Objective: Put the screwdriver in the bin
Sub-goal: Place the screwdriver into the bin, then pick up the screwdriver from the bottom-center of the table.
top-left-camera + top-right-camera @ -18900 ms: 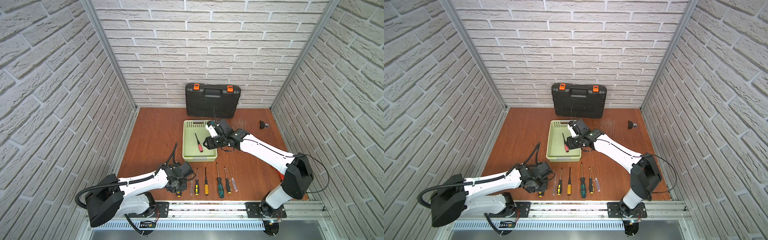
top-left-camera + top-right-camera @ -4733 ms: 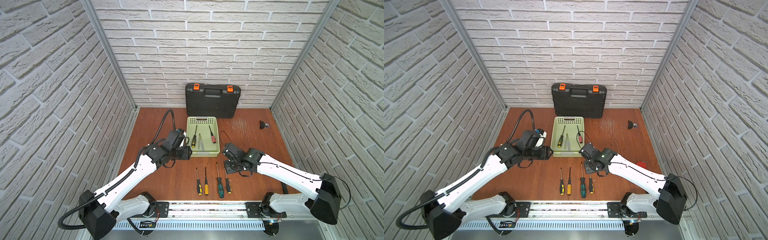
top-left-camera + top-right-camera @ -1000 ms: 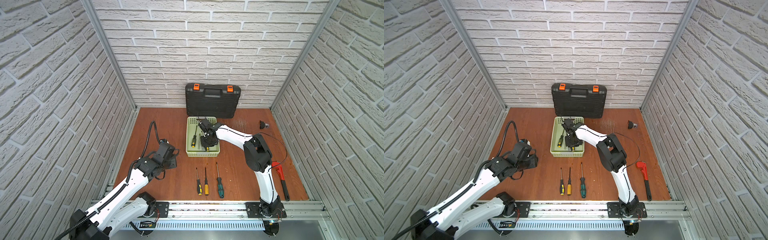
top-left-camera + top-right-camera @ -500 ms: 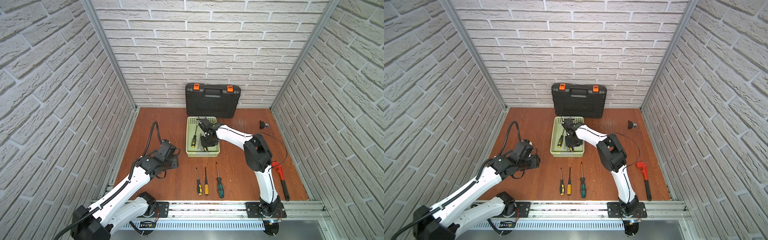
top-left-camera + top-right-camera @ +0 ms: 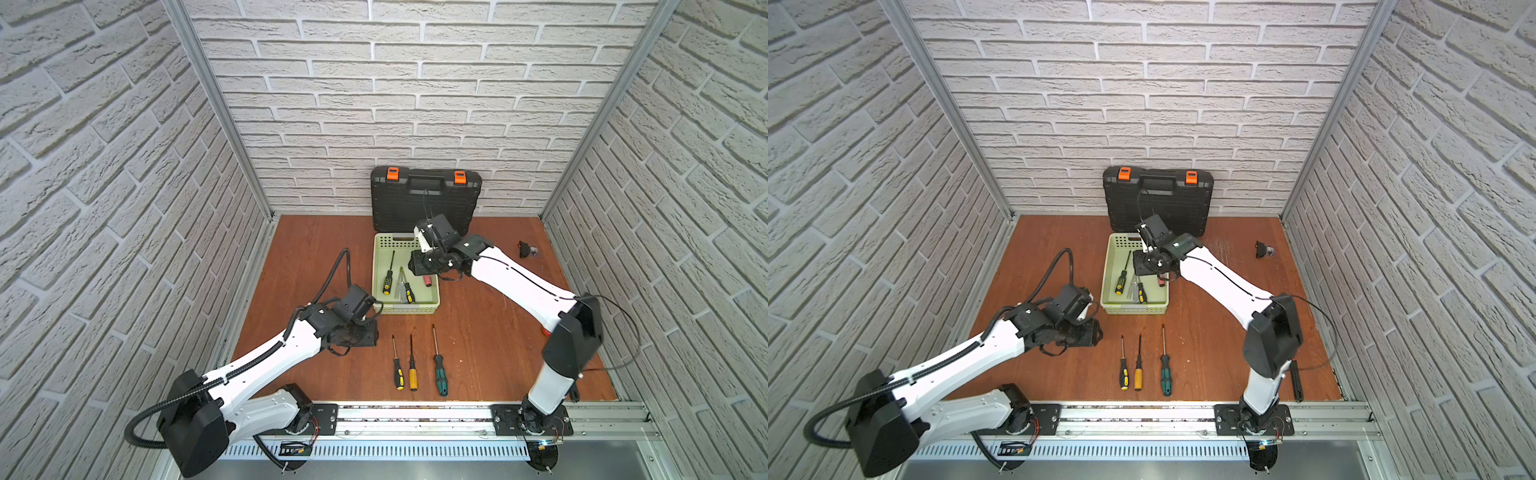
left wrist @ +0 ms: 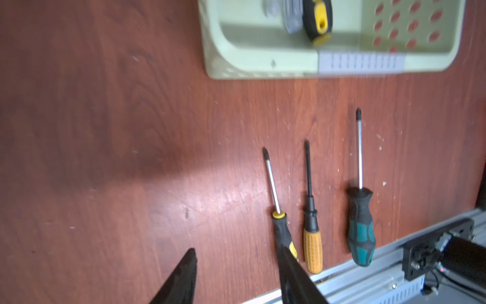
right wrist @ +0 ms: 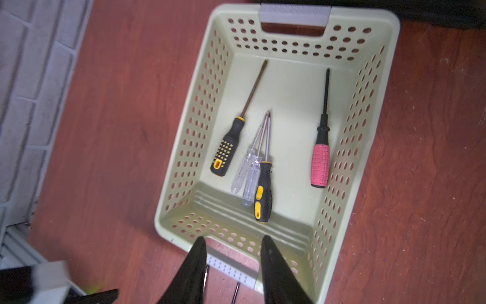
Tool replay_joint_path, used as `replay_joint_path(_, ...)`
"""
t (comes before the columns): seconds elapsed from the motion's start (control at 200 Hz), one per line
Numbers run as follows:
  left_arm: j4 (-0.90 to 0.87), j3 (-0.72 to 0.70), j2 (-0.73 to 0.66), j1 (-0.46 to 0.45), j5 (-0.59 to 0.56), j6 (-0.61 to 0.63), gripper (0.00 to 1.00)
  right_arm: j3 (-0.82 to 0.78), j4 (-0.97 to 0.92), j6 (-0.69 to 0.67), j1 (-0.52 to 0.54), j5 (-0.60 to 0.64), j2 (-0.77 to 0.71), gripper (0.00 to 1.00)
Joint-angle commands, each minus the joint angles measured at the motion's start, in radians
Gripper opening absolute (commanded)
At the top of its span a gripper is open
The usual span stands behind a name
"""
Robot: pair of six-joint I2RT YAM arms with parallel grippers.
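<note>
On the counter (image 5: 316, 249), the bin (image 5: 405, 308) at far centre already holds five screwdrivers (image 7: 263, 192). Three screwdrivers (image 5: 412, 365) wait in a row nearer. The right end effector (image 7: 233, 238) hovers over the bin, parted and empty. The left end effector (image 6: 236, 250), also parted and empty, hangs left of the row.

Open floor (image 5: 353, 374) left of 3 screwdrivers (image 5: 412, 368); bin (image 5: 405, 309) walls block sides.

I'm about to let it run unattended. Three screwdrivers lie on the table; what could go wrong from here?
On the table, the black-and-yellow screwdriver and the orange-handled screwdriver lie close side by side; the open left gripper may nudge one while closing on the other. The right gripper hangs open over the bin, so the arms might collide at a drop.
</note>
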Motion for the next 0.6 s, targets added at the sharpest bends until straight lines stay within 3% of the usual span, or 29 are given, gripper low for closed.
replay_joint_path(0.0,0.076,0.009,0.048,-0.089,0.002,-0.075,0.51,-0.136,0.039,0.009,0.032,-0.003,-0.096,0.36)
replay_joint_path(0.265,0.192,-0.024,0.171,-0.297,-0.066,-0.306,0.53,-0.405,0.055,0.061,0.089,0.034,-0.308,0.35)
replay_joint_path(0.595,0.129,0.031,0.32,-0.381,-0.094,-0.381,0.51,-0.502,0.055,0.074,0.093,0.039,-0.342,0.35)
